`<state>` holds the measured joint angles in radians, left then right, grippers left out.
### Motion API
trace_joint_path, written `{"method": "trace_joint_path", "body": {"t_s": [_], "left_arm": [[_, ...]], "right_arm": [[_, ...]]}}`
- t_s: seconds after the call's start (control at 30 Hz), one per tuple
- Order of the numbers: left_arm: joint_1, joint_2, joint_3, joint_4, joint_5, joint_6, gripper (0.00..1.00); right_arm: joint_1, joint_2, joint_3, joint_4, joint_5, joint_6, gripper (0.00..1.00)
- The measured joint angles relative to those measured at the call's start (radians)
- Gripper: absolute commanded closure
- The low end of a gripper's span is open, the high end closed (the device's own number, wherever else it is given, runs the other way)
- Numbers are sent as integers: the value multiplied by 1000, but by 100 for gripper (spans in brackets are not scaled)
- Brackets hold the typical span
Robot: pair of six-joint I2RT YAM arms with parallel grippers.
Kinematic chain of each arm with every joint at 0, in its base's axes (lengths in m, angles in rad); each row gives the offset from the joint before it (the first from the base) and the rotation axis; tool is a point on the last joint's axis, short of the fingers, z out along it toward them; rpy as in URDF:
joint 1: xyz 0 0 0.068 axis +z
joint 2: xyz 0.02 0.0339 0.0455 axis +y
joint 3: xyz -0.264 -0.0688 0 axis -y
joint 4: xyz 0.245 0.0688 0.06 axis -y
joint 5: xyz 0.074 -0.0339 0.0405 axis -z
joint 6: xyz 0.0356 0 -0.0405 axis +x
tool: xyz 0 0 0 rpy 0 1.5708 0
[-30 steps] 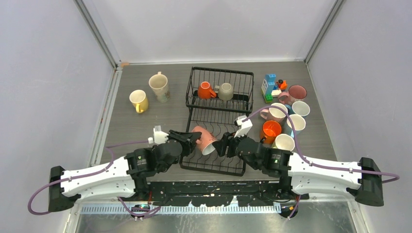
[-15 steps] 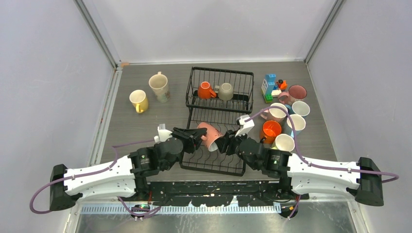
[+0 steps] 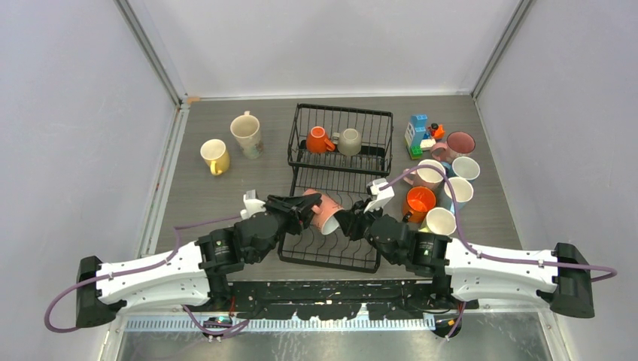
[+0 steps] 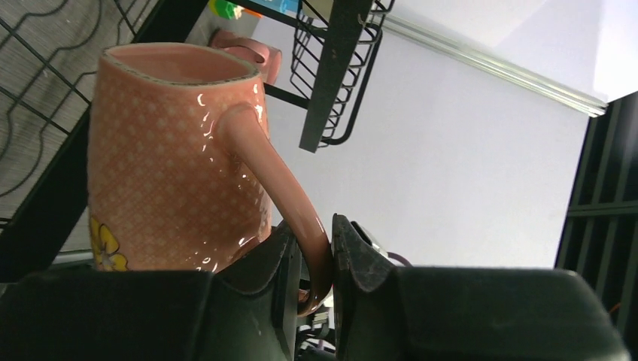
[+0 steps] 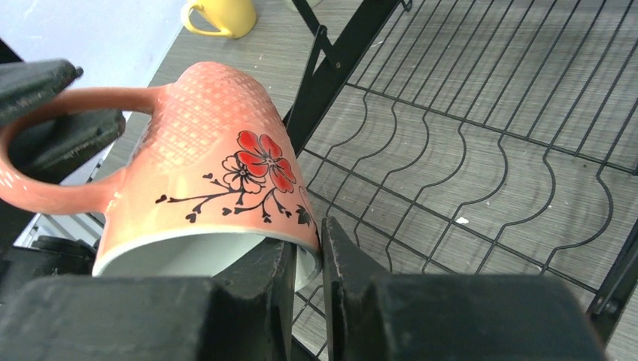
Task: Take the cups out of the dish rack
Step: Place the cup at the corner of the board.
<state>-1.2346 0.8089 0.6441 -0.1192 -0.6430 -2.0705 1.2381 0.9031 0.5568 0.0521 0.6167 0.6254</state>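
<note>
A pink cup (image 3: 325, 211) with a red flower hangs tilted over the flat tray of the black wire dish rack (image 3: 331, 254). My left gripper (image 3: 307, 206) is shut on its handle (image 4: 259, 162), seen in the left wrist view pinched between both fingers. My right gripper (image 5: 308, 248) has closed on the cup's rim (image 5: 301, 259), one finger inside the mouth and one outside. An orange cup (image 3: 319, 141) and a grey-beige cup (image 3: 348, 141) lie in the rack's tall basket section.
A yellow cup (image 3: 214, 156) and a cream cup (image 3: 247, 134) stand on the table left of the rack. Several cups (image 3: 440, 188) cluster to its right, behind them a colourful toy-block figure (image 3: 420, 135). Grey walls close in both sides.
The left gripper has carried the pink cup a little farther back over the tray. The right gripper moved up to the cup's mouth and closed its jaws on the rim.
</note>
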Motion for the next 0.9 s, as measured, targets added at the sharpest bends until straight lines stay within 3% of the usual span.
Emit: {"method": "trace_joint_path", "body": {"t_s": [0.13, 0.27, 0.3, 0.4, 0.57, 0.7, 0.9], "left_arm": [[2, -8, 0, 18, 0, -14, 100], [8, -11, -2, 34, -1, -24, 100], [7, -11, -3, 40, 1, -25, 96], [6, -11, -11, 55, 13, -25, 73], [3, -30, -25, 54, 20, 10, 46], [2, -40, -30, 55, 22, 33, 31], [0, -41, -30, 53, 24, 73, 16]], "right_arm": [[11, -5, 0, -1, -8, -6, 99], [18, -28, 0, -11, -13, -7, 99], [18, -34, 0, -16, -13, -8, 99], [18, -55, 0, -41, -13, -8, 99], [11, -84, 8, -122, 14, 10, 99], [2, -85, 33, -208, 40, 19, 99], [2, -90, 75, -292, 43, 34, 99]]}}
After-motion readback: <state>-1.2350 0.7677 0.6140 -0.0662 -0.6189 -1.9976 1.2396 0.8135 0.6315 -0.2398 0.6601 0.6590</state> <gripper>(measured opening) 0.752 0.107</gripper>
